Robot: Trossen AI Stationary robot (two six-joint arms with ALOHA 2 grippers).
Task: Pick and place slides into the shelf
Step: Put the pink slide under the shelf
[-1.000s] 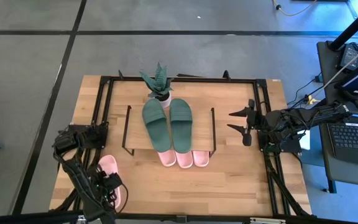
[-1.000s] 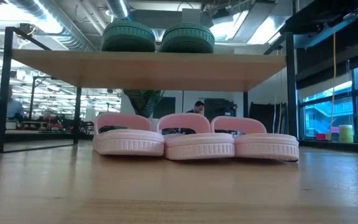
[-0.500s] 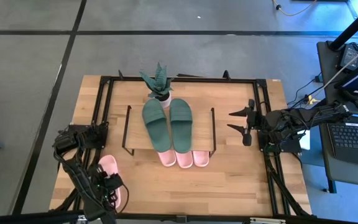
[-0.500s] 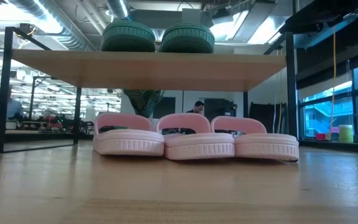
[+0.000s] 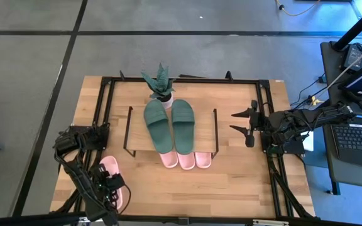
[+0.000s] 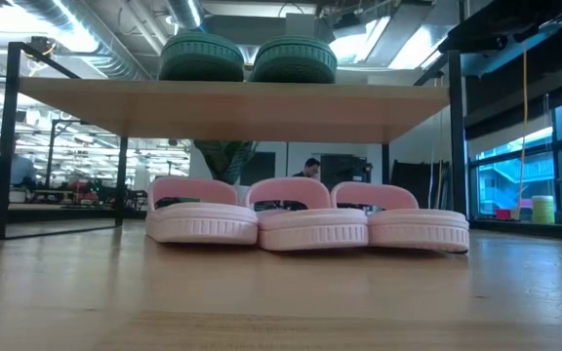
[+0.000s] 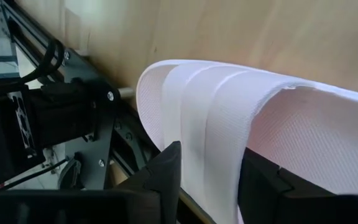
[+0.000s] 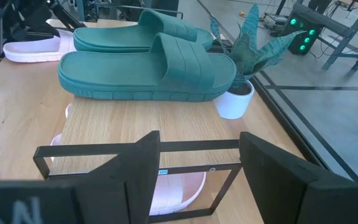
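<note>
One pink slide left, so we go left: left gripper straddles its strap, gripping it or not we can't tell; shelf lies right, right gripper waits open.

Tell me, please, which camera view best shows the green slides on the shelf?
The right wrist view: both green slides lie side by side on the shelf, straps visible. The high view shows them small from above; the low view only their ends; the left wrist view, nothing.

Potted spiky plant in white pot, laptop beside table
</note>
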